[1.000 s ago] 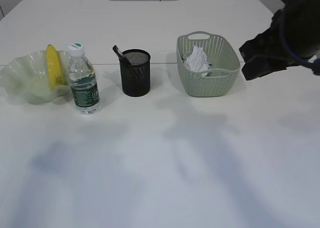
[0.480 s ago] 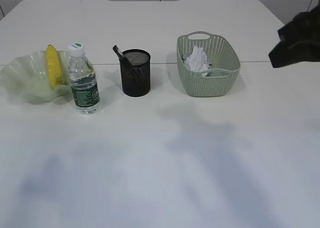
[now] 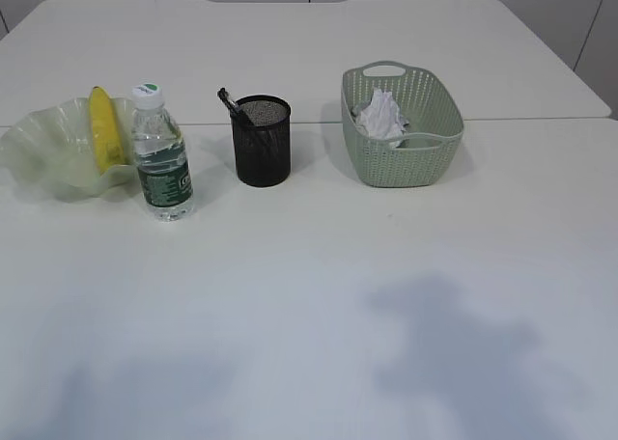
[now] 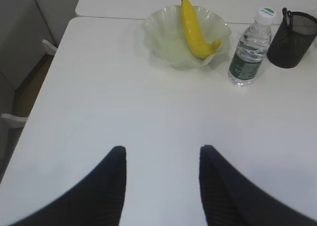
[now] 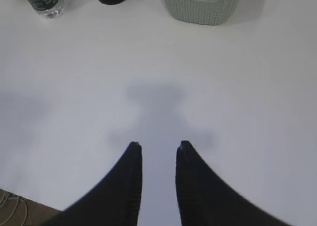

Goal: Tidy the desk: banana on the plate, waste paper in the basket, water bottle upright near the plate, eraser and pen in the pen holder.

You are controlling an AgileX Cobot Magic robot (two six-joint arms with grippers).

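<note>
We are seeing the banana lying in the plate; the bottle standing upright beside it; the paper sitting in the basket; a pen poking from the holder; both the left gripper and right gripper hanging parted and empty over the desk.

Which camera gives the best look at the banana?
The left wrist view: the banana shows nearly its whole curved length there, lying in the plate. The exterior view shows the banana foreshortened, its lower end hidden by the plate's rim. The right wrist view does not show it at all.
</note>
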